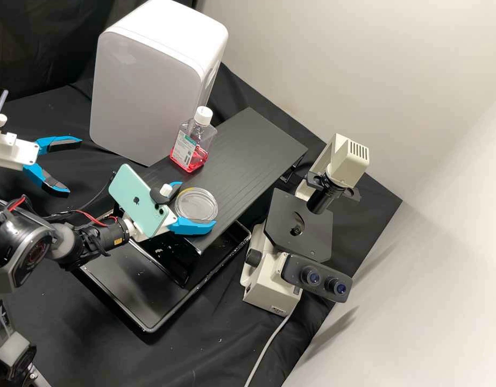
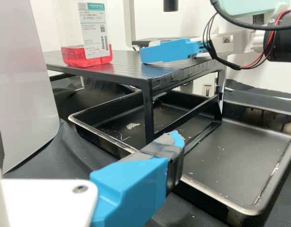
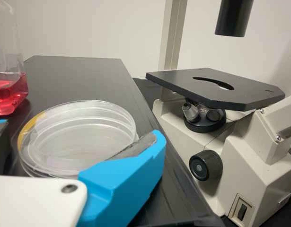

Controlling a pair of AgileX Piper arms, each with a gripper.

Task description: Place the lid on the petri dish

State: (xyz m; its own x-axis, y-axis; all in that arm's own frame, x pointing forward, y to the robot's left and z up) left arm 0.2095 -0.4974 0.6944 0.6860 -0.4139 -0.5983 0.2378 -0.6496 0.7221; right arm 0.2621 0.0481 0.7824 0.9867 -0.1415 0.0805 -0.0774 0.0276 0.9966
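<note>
A clear petri dish (image 1: 199,200) (image 3: 76,137) stands with its lid on near the front end of the black raised shelf (image 1: 253,148). My right gripper (image 1: 193,209) (image 3: 76,130) straddles it, one blue finger on each side against the lid's rim, so it is shut on the lid. One of those fingers (image 2: 171,49) shows above the shelf edge in the left wrist view. Off to the far left of the bench my left gripper (image 1: 70,165) hangs open and holds nothing, well away from the dish.
A flask of red liquid (image 1: 193,142) (image 2: 86,49) stands farther back on the shelf. A white box (image 1: 151,75) rises behind it. A microscope (image 1: 307,236) (image 3: 216,123) sits to the right, and black trays (image 1: 135,293) (image 2: 240,165) lie under the shelf.
</note>
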